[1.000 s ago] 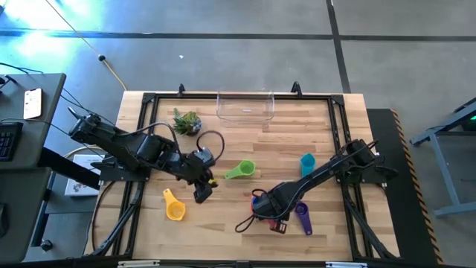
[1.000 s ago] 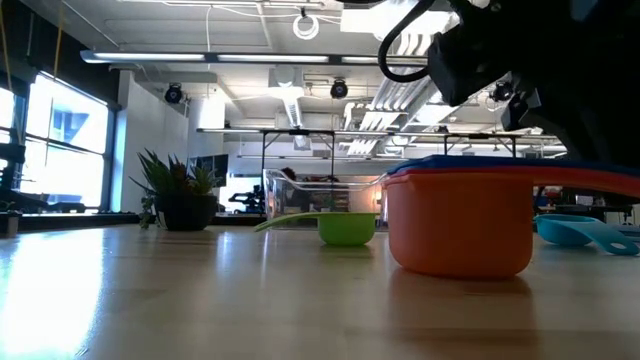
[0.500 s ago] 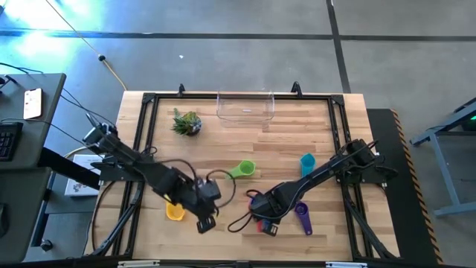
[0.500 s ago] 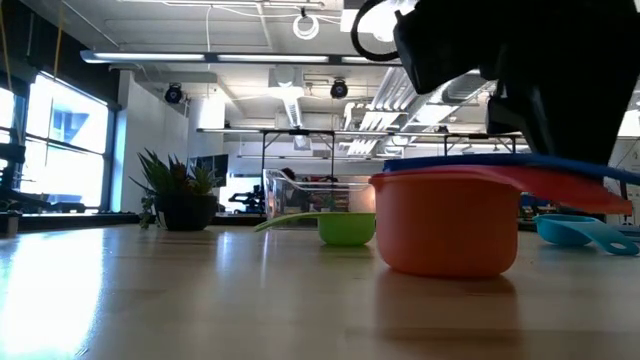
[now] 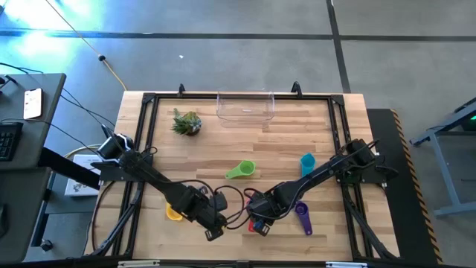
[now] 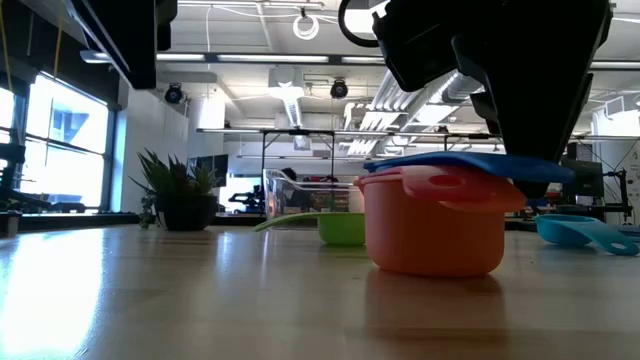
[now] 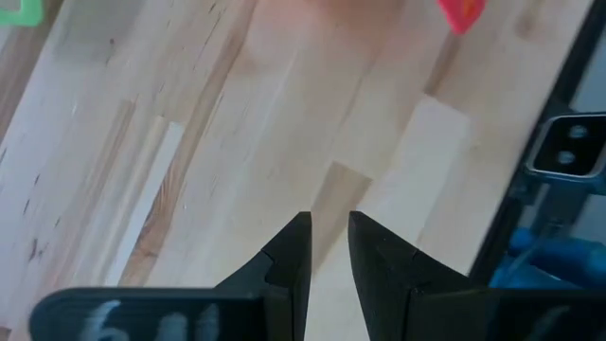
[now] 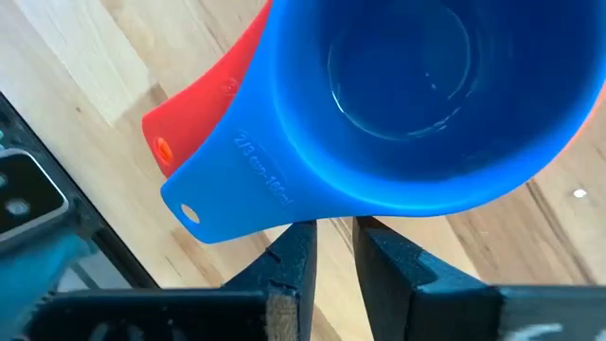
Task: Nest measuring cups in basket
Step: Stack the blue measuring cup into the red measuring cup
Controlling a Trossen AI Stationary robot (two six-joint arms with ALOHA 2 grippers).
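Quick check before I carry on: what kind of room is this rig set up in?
Probably an open industrial lab or workshop, not a home. Past the wooden table, the low view shows an exposed ceiling with strip lights, and the high view shows a bare concrete floor and a desk with a keyboard.

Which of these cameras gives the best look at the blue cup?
The right wrist view: the blue cup fills it, showing its hollow and lettered handle. The low view shows only its rim edge atop the orange cup. The high view mostly hides it under the right gripper. The left wrist view misses it.
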